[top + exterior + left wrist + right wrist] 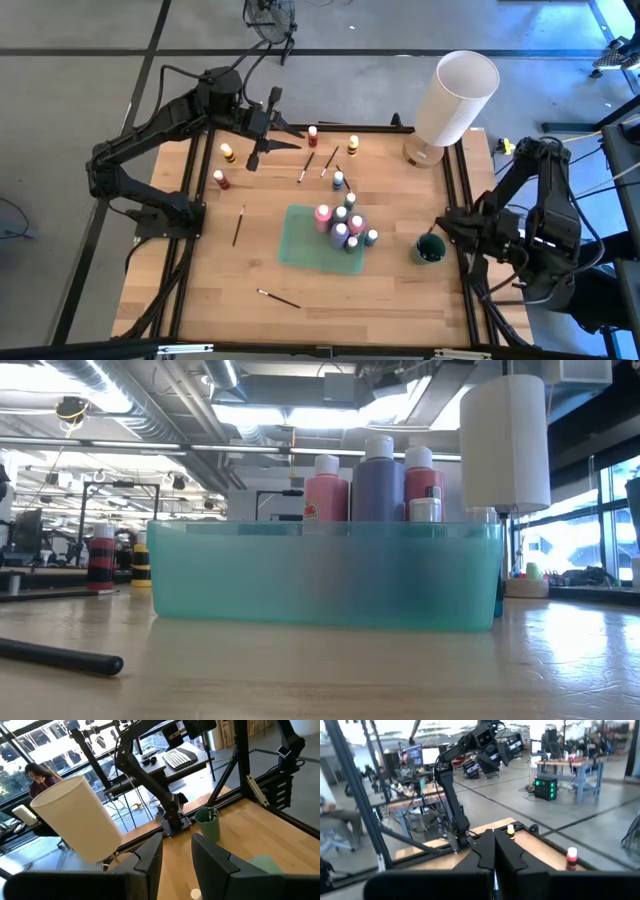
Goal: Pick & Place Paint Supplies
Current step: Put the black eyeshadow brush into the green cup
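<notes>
From above, you have six bottles (341, 229) clustered in the teal tray (300, 245) at centre, five more scattered toward twelve o'clock, and five loose brushes (238, 226). Your left gripper (258, 152) hovers at eleven o'clock, jaws parted around nothing. Your right gripper (447, 222) waits at three o'clock, clenched, beside the green cup (430, 248).

Straight down from above onto the whole worktop (330, 290) and both arms. Level at worktop height, very close against the teal tray (325, 575), facing the room behind. From the left wrist, forward toward the white cylinder (75, 817) and green cup (207, 822). From the right wrist, across toward the far arm. Tray and cylinder shared between high and low views.
</notes>
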### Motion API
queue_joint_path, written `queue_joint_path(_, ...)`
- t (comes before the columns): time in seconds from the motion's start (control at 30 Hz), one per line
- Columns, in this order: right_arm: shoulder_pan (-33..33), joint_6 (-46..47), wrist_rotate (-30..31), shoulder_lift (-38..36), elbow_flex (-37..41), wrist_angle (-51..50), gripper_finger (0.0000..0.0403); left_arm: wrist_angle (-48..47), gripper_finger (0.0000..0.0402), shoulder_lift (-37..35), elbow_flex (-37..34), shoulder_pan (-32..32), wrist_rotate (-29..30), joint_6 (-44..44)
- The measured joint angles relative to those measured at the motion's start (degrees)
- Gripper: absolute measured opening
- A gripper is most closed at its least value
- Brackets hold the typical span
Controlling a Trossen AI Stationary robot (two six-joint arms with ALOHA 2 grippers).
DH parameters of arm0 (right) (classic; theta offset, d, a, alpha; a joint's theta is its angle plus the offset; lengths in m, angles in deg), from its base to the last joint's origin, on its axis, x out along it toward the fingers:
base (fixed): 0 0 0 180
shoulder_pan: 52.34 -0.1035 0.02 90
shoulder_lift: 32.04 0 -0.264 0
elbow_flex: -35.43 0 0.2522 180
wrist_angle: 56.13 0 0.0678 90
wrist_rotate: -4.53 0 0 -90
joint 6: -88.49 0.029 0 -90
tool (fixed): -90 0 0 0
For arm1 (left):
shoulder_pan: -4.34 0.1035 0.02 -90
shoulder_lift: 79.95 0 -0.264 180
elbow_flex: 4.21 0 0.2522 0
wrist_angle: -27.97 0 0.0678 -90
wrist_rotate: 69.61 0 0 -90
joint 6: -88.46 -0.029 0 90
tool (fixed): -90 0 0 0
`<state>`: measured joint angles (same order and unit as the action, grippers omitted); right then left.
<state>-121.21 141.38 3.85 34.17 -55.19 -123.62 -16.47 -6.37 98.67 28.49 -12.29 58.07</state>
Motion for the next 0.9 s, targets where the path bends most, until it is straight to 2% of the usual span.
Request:
queue_joint_path(0.13, -1.45, -6.87, 0.09, -3.16, -0.02, -1.19, 0.0, -0.74, 0.0098, 0.0, 0.0, -0.02, -0.1, 2.72)
queue_joint_path(0.23, -2.1, -8.79, -0.42, -7.11, -0.04, -5.75, 0.0, -0.85, 0.0098, 0.02, -0.02, -0.02, -0.07, 5.95)
queue_joint_path(0.37, -2.59, -8.31, -5.8, -13.79, -0.07, -13.93, 0.0, -0.83, 0.0098, 0.02, -0.02, -0.29, -0.07, 10.09)
queue_joint_path(0.5, -3.93, -9.25, -11.19, -19.73, -0.07, -17.93, 0.0, 0.85, 0.0098, 0.34, -0.02, -1.97, -0.05, 15.19)
queue_joint_path(0.9, -7.85, -19.04, -29.35, -29.36, -0.24, -19.15, 0.0, 25.63, 0.0098, 9.34, -0.02, -11.12, 4.64, 31.04)
